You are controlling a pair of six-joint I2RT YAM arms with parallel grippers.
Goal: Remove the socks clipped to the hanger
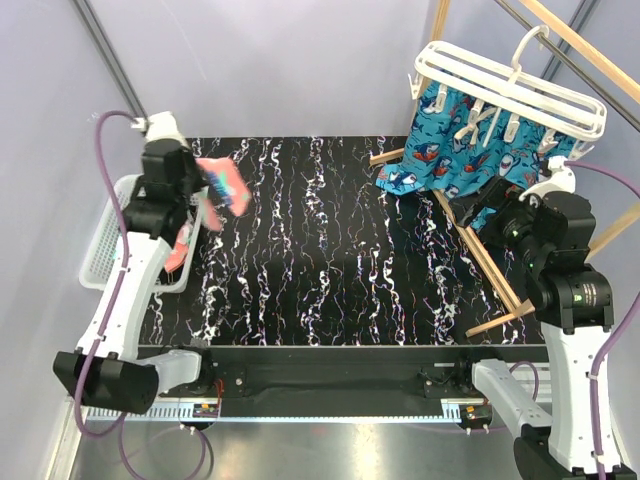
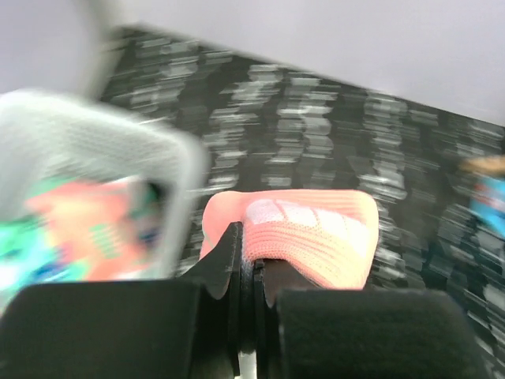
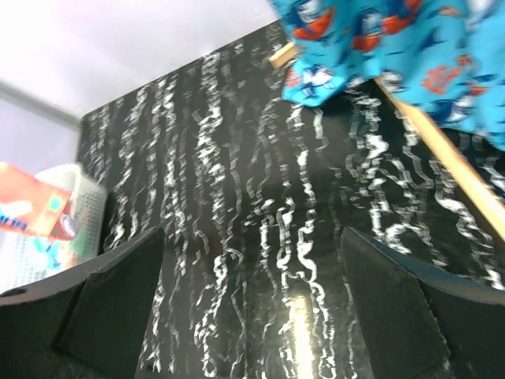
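Fabric crowds my left wrist view, where my left gripper [image 2: 248, 272] is clamped on a salmon-pink knitted sock [image 2: 308, 237]; the overhead view shows its blue and green patterned middle, at upper left. Beside it sits a white plastic mesh basket [image 1: 100, 245] holding another salmon-pink sock [image 1: 178, 250] against its right wall, while my wrist view adds blurred pink and green cloth inside. My right gripper [image 3: 252, 300] stands apart over the black white-veined table [image 3: 237, 197], and bright blue shark-print socks [image 1: 450, 165] hang clipped to the white plastic hanger [image 1: 500, 85] at upper right.
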